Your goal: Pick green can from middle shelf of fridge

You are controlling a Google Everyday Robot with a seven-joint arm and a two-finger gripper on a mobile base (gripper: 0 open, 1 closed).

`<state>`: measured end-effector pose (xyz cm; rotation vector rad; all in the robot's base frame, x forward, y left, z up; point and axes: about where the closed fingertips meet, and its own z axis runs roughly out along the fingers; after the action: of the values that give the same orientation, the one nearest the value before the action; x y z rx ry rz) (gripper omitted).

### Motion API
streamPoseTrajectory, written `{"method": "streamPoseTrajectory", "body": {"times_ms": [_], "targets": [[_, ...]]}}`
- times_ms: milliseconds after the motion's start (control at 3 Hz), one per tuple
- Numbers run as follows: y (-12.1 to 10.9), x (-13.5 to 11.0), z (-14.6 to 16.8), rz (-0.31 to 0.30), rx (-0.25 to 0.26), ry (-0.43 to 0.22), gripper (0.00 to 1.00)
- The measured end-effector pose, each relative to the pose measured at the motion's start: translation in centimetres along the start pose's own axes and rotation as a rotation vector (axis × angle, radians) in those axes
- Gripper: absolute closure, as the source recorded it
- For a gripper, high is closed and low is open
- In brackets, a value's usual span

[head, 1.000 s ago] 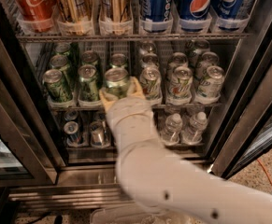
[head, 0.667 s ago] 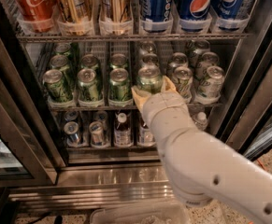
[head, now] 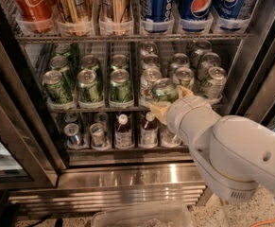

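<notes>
One fridge fills your view, and your white arm reaches in from the right. At the front edge of the middle shelf, your gripper pinches a green can, just beside the white cans.

views: one camera view only, so no part of the scene is shared with a second view.
position: in front of the fridge, higher than its middle shelf, close to the open front.
facing: forward and down into the fridge.
gripper: the gripper is at the middle shelf's front edge, right of centre, its fingers wrapped round the green can.
</notes>
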<state>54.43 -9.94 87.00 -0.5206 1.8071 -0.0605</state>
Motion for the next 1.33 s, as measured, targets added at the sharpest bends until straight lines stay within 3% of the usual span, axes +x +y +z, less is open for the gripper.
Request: {"method": "streamPoseTrajectory", "body": {"times_ms": [333, 667, 1000, 1333], "targets": [[-0.1, 0.4, 0.2, -0.004, -0.05, 0.001, 1.0], [-0.1, 0.4, 0.1, -0.004, -0.049, 0.002, 1.0], [1.0, 0.4, 0.4, -0.046, -0.078, 0.003, 1.0], [2.8, 0.7, -0.1, -0.161, -0.117, -0.006, 1.0]]}}
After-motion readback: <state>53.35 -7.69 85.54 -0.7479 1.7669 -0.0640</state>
